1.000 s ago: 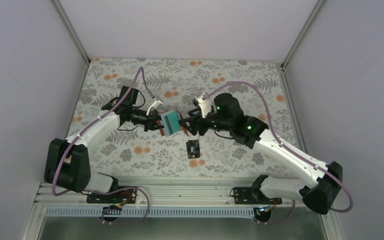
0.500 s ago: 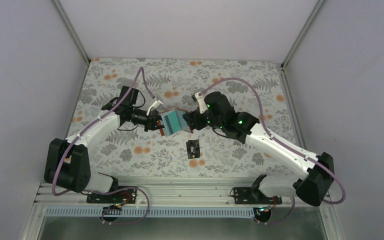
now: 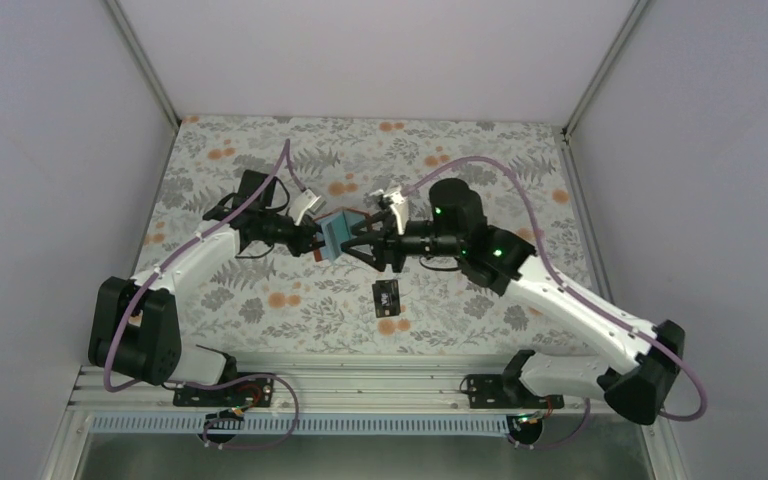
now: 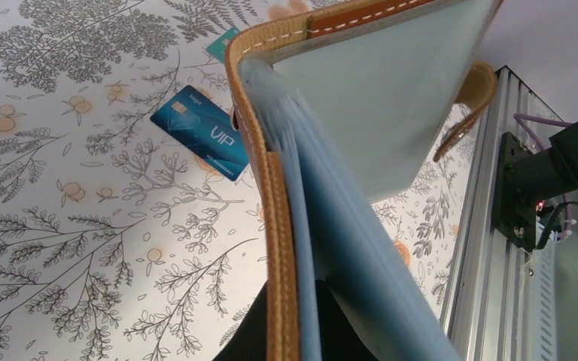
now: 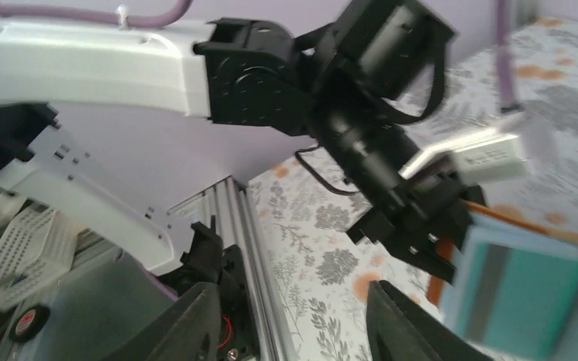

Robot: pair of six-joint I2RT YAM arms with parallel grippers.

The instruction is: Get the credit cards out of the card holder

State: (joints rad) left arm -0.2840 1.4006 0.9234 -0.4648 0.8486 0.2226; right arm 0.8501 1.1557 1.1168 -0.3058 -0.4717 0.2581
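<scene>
My left gripper (image 3: 318,240) is shut on the brown leather card holder (image 3: 336,234) and holds it above the cloth. In the left wrist view the holder (image 4: 331,150) is half open, its pale blue pockets facing right, and my left gripper (image 4: 293,342) clamps its lower edge. A teal-green card (image 5: 519,293) shows in the holder's inner face. My right gripper (image 3: 360,241) is open, its jaws spread just right of the holder; in its own view (image 5: 301,331) nothing is between them. A black card (image 3: 387,295) and a blue card (image 4: 199,139) lie on the cloth. No pink card shows.
The floral cloth (image 3: 480,160) covers the table between grey walls. An aluminium rail (image 3: 360,385) with both arm bases runs along the near edge. A small teal corner (image 4: 222,45) peeks out on the cloth behind the holder's edge.
The right gripper closed in on the holder, then rolled and narrowed its jaws beside it. The left gripper turned the holder more edge-on and shifted slightly back.
</scene>
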